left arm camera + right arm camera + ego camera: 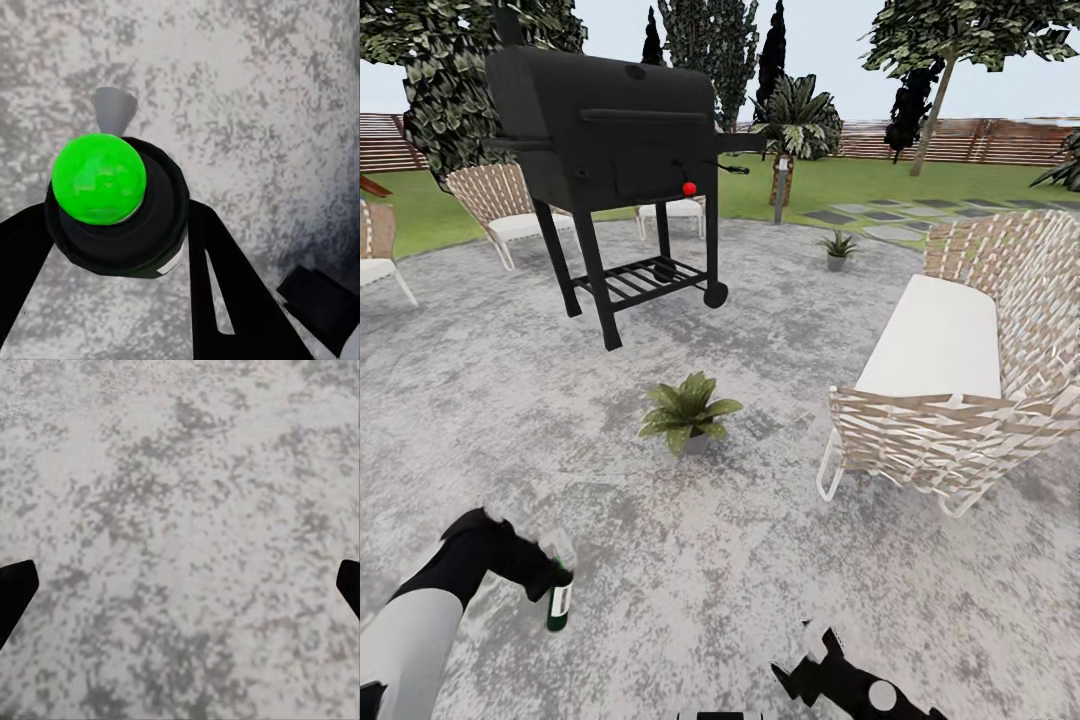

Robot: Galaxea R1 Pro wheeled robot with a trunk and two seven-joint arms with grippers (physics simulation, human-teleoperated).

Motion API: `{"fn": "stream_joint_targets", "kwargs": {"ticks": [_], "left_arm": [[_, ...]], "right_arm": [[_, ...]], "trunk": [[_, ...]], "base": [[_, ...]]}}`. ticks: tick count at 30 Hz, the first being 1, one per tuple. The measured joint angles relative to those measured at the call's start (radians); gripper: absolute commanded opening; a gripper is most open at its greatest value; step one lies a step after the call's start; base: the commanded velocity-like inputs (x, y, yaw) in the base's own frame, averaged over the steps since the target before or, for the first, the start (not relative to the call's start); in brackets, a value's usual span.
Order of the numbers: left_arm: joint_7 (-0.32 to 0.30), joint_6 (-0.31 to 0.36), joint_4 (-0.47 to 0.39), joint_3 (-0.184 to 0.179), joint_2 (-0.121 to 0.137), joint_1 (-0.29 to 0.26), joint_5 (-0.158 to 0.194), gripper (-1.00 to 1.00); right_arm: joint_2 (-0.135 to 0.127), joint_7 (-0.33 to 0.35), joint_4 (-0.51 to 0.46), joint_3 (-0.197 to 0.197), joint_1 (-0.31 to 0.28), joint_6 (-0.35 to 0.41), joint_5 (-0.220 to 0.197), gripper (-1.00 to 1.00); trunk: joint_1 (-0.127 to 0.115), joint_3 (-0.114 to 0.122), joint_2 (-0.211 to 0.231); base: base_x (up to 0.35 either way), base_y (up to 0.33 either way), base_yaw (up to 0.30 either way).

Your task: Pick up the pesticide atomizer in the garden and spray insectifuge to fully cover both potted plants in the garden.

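Left tool point(550, 572) clamps the pesticide atomizer point(560, 604) above the patio point(760, 560), broad-leaved potted plant point(688, 408) ahead; right tool point(180, 585) apparently spread wide, holding nothing.

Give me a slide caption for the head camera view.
Left end effector holds the slim dark atomizer bottle over the mottled grey patio, facing a broad-leaved potted plant.

Tool point(112, 247) fingers point(232, 292) clamped around green-topped pesticide atomizer point(112, 206) — above mottled paving point(247, 90)

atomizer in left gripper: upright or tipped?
Roughly upright. In the head view the pesticide atomizer hangs near vertical from the left gripper, base toward the patio.
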Motion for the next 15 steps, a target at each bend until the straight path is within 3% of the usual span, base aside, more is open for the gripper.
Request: {"fn": "stream_joint_targets", "kwargs": {"ticks": [3, 5, 7, 9, 10, 11, 15], "left_arm": [[0.002, -0.102, 0.004, 0.003, -0.004, 0.009, 0.007, -1.00], [0.003, -0.163, 0.005, 0.004, -0.005, 0.013, 0.012, -1.00], [-0.004, -0.194, 0.006, 0.004, -0.006, 0.017, 0.019, -1.00], [-0.009, -0.216, 0.006, 0.000, -0.012, 0.033, 0.020, -1.00], [-0.010, -0.224, 0.005, -0.002, -0.015, 0.036, 0.020, -1.00], [-0.011, -0.280, 0.005, -0.003, -0.019, 0.038, 0.021, -1.00], [-0.011, -0.308, 0.001, -0.005, -0.020, 0.039, 0.021, -1.00]], "right_arm": [[-0.001, 0.156, -0.029, -0.001, -0.029, 0.004, 0.021, 1.00], [-0.001, 0.224, -0.034, -0.002, -0.065, 0.018, 0.024, 1.00], [-0.001, 0.258, -0.041, -0.002, -0.092, 0.058, 0.026, 1.00], [-0.003, 0.297, -0.074, -0.004, -0.113, 0.176, 0.026, 1.00], [-0.005, 0.316, -0.084, -0.004, -0.114, 0.190, 0.026, 1.00], [-0.014, 0.343, -0.135, -0.005, -0.115, 0.200, 0.026, 1.00], [-0.021, 0.350, -0.229, -0.006, -0.115, 0.207, 0.037, 1.00]], "trunk": [[0.000, 0.000, 0.000], [0.000, 0.000, 0.000], [0.000, 0.000, 0.000], [0.000, 0.000, 0.000], [0.000, 0.000, 0.000], [0.000, 0.000, 0.000], [0.000, 0.000, 0.000]], "base": [[-0.005, 0.002, 0.000], [-0.001, 0.000, 0.000], [0.000, 0.000, 0.000], [0.000, 0.000, 0.000], [0.000, 0.000, 0.000], [0.000, 0.000, 0.000], [0.000, 0.000, 0.000]]}}
